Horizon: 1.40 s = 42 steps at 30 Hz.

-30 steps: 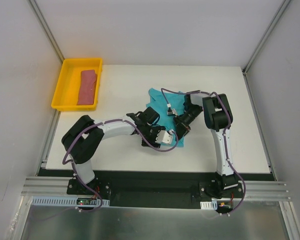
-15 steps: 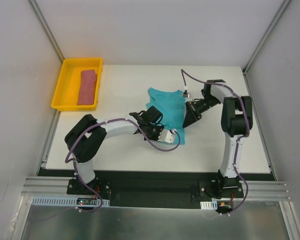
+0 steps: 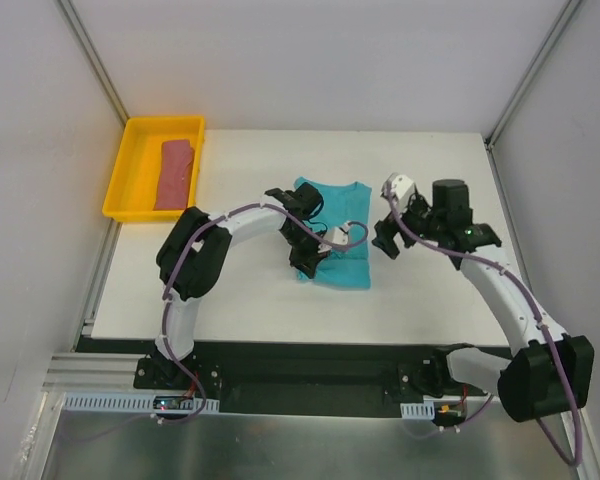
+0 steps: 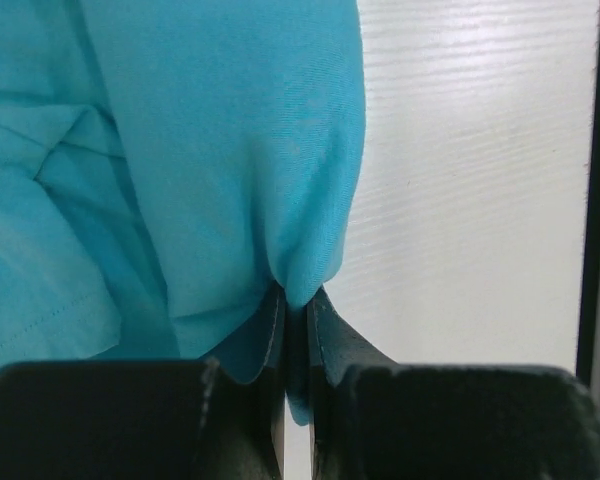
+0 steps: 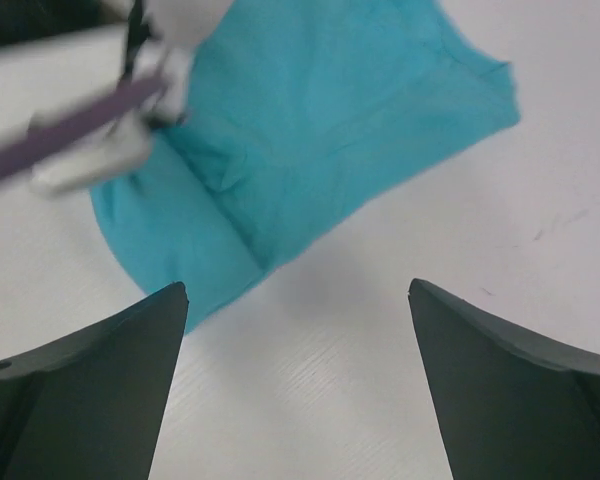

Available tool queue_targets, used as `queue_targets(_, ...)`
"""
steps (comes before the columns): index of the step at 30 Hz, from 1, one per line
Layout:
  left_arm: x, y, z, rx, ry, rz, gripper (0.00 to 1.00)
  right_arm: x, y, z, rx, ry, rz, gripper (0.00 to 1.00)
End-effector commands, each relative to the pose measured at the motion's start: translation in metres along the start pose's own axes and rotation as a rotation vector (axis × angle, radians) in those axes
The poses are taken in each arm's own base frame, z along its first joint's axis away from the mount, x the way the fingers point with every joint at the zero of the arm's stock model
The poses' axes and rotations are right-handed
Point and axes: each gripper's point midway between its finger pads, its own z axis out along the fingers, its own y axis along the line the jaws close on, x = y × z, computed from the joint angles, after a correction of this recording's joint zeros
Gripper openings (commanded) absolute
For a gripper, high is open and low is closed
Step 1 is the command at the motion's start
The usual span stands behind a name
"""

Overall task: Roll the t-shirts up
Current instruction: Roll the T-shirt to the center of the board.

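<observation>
White links, black joint housings on left arm (image 3: 242,218) and right arm (image 3: 500,290); purple cable runs along each; left gripper (image 4: 298,305) fingers dark, flat-faced; right gripper (image 5: 298,290) fingers dark grey wedges; white block behind each.

The teal t-shirt (image 4: 230,150) was soft, matt, finely knitted cloth with stitched hems. The table (image 4: 480,200) was white and matt with a faint grain, and the yellow tray (image 3: 117,190) looked like smooth, slightly glossy plastic.
</observation>
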Motion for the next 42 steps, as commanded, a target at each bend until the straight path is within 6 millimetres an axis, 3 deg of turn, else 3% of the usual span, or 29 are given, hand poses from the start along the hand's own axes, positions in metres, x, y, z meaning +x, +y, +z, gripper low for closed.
queue_targets(1, -0.017, -0.026, -0.014, 0.193, -0.114, -0.224, 0.0, 0.038, 0.035, 0.022, -0.001, 0.012, -0.273, 0.96)
queue_targets(3, -0.019, -0.021, -0.015, 0.206, -0.124, -0.253, 0.0, 0.058, 0.051, 0.027, -0.031, 0.02, -0.387, 0.96)
queue_targets(6, -0.023, -0.015, -0.02, 0.229, -0.161, -0.316, 0.0, 0.067, 0.068, 0.035, -0.091, 0.036, -0.438, 0.96)
queue_targets(15, -0.029, -0.004, -0.023, 0.28, -0.226, -0.421, 0.0, 0.071, 0.092, 0.066, -0.169, 0.05, -0.514, 0.96)
queue_targets(21, -0.03, -0.003, -0.023, 0.308, -0.25, -0.464, 0.0, 0.087, 0.095, 0.085, -0.198, 0.102, -0.524, 0.97)
queue_targets(26, -0.029, -0.001, -0.026, 0.32, -0.264, -0.481, 0.0, 0.093, 0.082, 0.098, -0.146, 0.141, -0.543, 0.96)
queue_targets(31, -0.023, -0.001, -0.028, 0.341, -0.264, -0.507, 0.0, 0.099, 0.077, 0.108, -0.151, 0.18, -0.547, 0.72)
queue_targets(32, -0.023, -0.001, -0.029, 0.346, -0.265, -0.503, 0.0, 0.102, 0.079, 0.107, -0.165, 0.198, -0.543, 0.6)
queue_targets(34, -0.02, -0.003, -0.03, 0.358, -0.26, -0.517, 0.0, 0.096, 0.081, 0.108, -0.2, 0.191, -0.524, 0.48)
queue_targets(35, -0.018, -0.008, -0.032, 0.371, -0.252, -0.53, 0.0, 0.106, 0.087, 0.101, -0.256, 0.24, -0.498, 0.35)
queue_targets(37, -0.016, -0.012, -0.036, 0.387, -0.249, -0.551, 0.0, 0.098, 0.097, 0.096, -0.362, 0.24, -0.458, 0.23)
queue_targets(38, -0.017, -0.017, -0.039, 0.408, -0.251, -0.572, 0.0, 0.109, 0.106, 0.084, -0.43, 0.301, -0.43, 0.17)
queue_targets(42, -0.021, -0.034, -0.048, 0.473, -0.256, -0.64, 0.03, 0.12, 0.13, 0.053, -0.641, 0.394, -0.327, 0.12)
